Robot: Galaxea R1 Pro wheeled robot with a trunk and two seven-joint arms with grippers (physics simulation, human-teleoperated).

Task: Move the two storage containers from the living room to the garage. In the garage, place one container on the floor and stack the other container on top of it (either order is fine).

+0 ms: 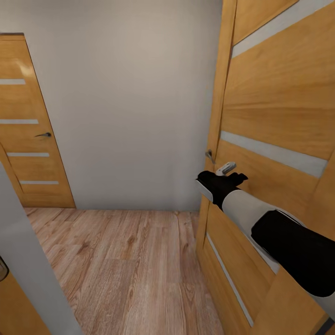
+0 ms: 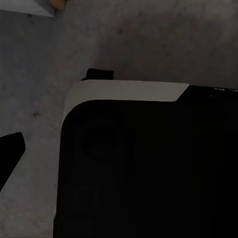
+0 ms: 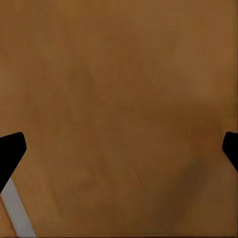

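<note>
The two storage containers are out of view. I face a small hallway with a light wood plank floor (image 1: 125, 265). My right arm reaches out to a wooden door (image 1: 274, 116) at the right. My right gripper (image 1: 229, 177) sits just below that door's silver handle (image 1: 225, 168). In the right wrist view the right gripper (image 3: 119, 148) is open, its dark fingertips (image 3: 11, 151) far apart against bare door wood, nothing between them. The left wrist view has one dark fingertip (image 2: 10, 148) at the frame's edge, over dark grey ground (image 2: 34, 89) and my own black-and-white body (image 2: 144, 163).
A plain grey-white wall (image 1: 135, 93) closes the hallway straight ahead. A second wooden door (image 1: 28, 139) with a dark handle (image 1: 45, 135) stands shut at the far left. A grey wall edge (image 1: 28, 270) juts in at the near left. The right door stands close alongside my arm.
</note>
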